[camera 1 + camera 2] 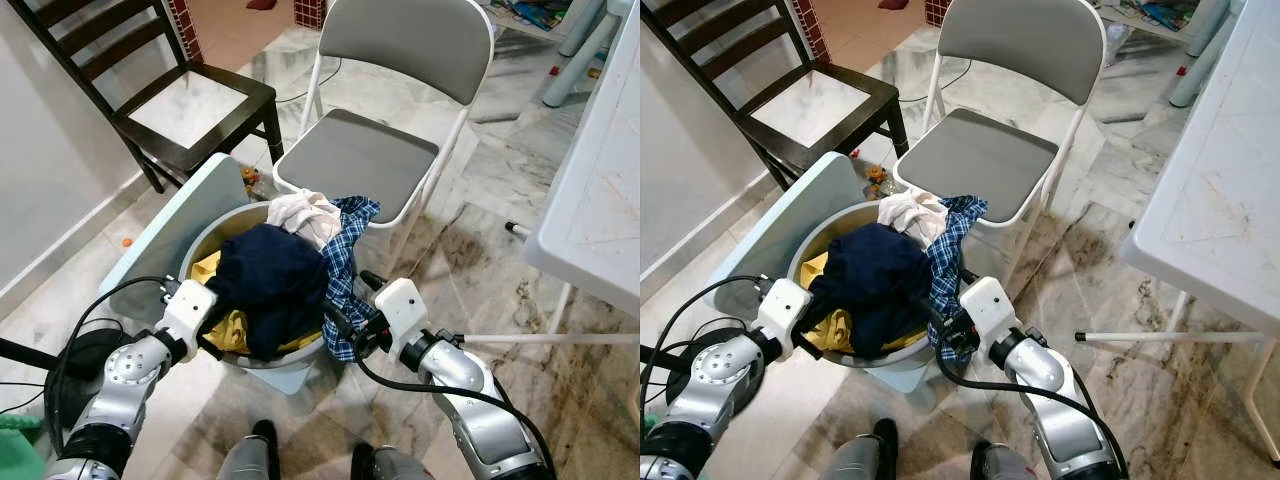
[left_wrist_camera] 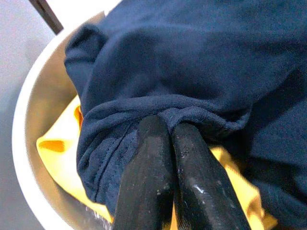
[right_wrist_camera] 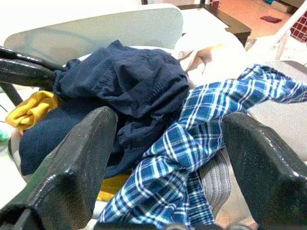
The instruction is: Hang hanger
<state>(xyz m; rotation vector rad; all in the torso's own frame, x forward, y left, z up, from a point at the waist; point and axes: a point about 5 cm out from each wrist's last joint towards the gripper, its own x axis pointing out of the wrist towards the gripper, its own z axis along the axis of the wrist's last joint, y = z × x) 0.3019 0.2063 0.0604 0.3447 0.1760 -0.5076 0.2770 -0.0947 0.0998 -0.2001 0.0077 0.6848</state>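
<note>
A round laundry basin (image 1: 222, 230) stands on a pale blue chair before me, heaped with clothes. On top lies a navy garment (image 1: 270, 280), with a blue plaid shirt (image 1: 345, 265) draped over the right rim, a white cloth (image 1: 305, 215) at the back and a yellow cloth (image 1: 230, 332) underneath. My left gripper (image 2: 163, 128) is shut on a fold of the navy garment at the basin's left side. My right gripper (image 3: 168, 124) is open at the right rim, its fingers (image 3: 76, 158) standing either side of the hanging plaid shirt.
A grey folding chair (image 1: 360, 155) stands right behind the basin and a dark wooden chair (image 1: 190, 105) at the back left. A white table (image 1: 600, 200) fills the right side. The pale blue chair's back rises by the basin. Cables (image 1: 80, 350) lie at the left.
</note>
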